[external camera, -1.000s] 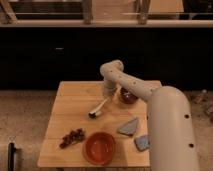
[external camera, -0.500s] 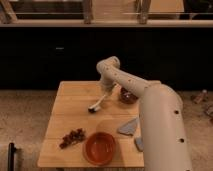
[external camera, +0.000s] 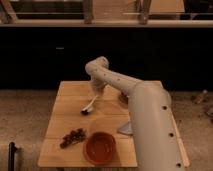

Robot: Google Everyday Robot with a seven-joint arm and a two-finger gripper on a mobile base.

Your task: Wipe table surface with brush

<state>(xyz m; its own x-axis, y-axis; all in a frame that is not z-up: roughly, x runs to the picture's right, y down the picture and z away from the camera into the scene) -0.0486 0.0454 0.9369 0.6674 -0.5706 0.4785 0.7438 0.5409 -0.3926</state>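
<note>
The table surface (external camera: 70, 117) is a light tan square top of planks in the middle of the camera view. The brush (external camera: 90, 106) has a pale cream handle and a dark bristle head. It slants down to the left, with its head on the table near the centre. My gripper (external camera: 98, 92) hangs from the white arm over the far middle of the table. It is shut on the upper end of the brush handle.
An orange bowl (external camera: 100, 147) stands near the front edge. A dark brown crumbly pile (external camera: 73, 136) lies to its left. A grey wedge piece (external camera: 125, 129) shows beside my arm. A dark bowl (external camera: 122, 97) is partly hidden behind the arm. A black post (external camera: 11, 156) stands at the lower left.
The gripper and the brush have moved left across the table. The bristle head has swept slightly further left.
</note>
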